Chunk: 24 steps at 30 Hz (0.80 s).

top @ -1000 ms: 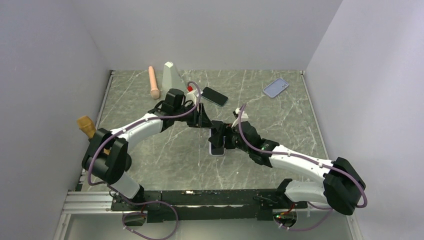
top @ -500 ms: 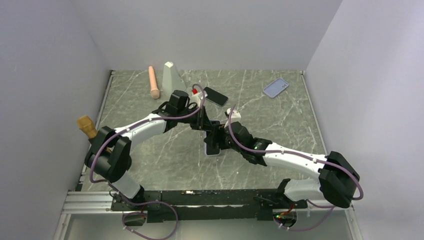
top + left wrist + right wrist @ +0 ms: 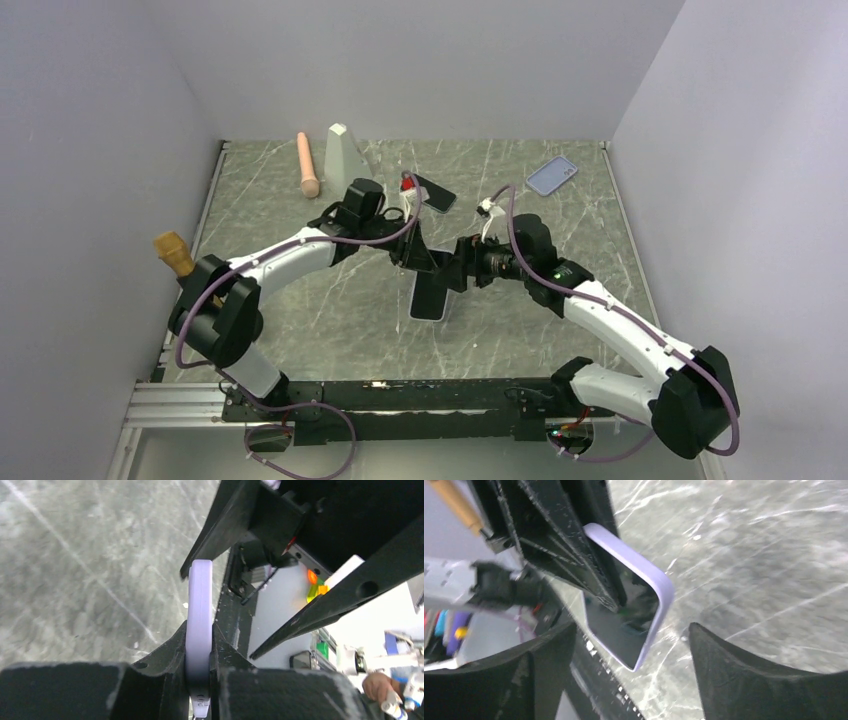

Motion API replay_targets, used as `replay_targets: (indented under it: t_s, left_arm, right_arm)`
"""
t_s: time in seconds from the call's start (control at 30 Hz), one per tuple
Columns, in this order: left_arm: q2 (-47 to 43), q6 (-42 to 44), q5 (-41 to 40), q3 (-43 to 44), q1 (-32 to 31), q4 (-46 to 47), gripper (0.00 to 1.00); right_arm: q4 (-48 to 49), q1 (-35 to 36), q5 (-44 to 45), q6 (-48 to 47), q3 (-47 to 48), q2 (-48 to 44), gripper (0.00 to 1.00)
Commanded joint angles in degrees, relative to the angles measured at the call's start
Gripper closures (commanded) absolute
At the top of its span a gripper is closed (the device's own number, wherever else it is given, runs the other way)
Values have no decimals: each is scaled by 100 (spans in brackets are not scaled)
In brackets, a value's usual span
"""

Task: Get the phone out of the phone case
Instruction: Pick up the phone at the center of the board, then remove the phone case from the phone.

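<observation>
The phone [image 3: 430, 298], dark screen up, is seated in its lilac phone case [image 3: 200, 590] and hangs tilted over the middle of the table [image 3: 320, 310]. I cannot tell whether its near end touches the marble. The left gripper [image 3: 418, 258] comes at it from 11 o'clock and is clamped on the far end. The left wrist view shows this best: the case is seen edge-on, pinched tight between two black fingers [image 3: 172, 650].

The right gripper [image 3: 462, 270] reaches in from 2 o'clock with its jaws spread wide, holding nothing. From overhead it seems to meet the case. The right wrist view shows its fingers [image 3: 734, 665] standing either side of one case corner, with a plain gap on one side. On the other side I cannot tell whether they touch.

Farther out, a second dark phone [image 3: 431, 192] lies at 12 o'clock and a spare lilac case [image 3: 552, 175] at 1 o'clock. A peach cylinder [image 3: 307, 165] and a pale wedge [image 3: 340, 150] are at 11 o'clock. A wooden-handled brush [image 3: 172, 252] sits at 9 o'clock, at the table's left edge.
</observation>
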Motion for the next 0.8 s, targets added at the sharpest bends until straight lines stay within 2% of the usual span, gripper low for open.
replay_targets:
  t_s: [0.0, 0.07, 0.13, 0.27, 0.5, 0.63, 0.77]
  left_arm:
    - [-299, 362, 1029, 346, -276, 263, 100]
    - [-342, 397, 1222, 337, -348, 320, 100]
    - [-384, 443, 1425, 340, -421, 346, 100]
    - [-474, 710, 1637, 373, -568, 171, 100]
    - [-587, 875, 1950, 383, -770, 36, 100]
    - [-631, 1021, 1978, 427, -786, -155, 100]
    - [-660, 1393, 1954, 573, -781, -639, 100]
  right_arm:
    - [-437, -127, -1974, -626, 281, -2, 24]
    - [-366, -199, -2249, -653, 230, -47, 39]
    - [-92, -257, -2611, -524, 99, -92, 49]
    - [592, -269, -3254, -151, -232, -161, 55]
    - [787, -300, -3638, -152, -362, -430, 60]
    - [1078, -311, -3950, -24, -470, -511, 53]
    - [578, -309, -3681, -358, -379, -524, 45]
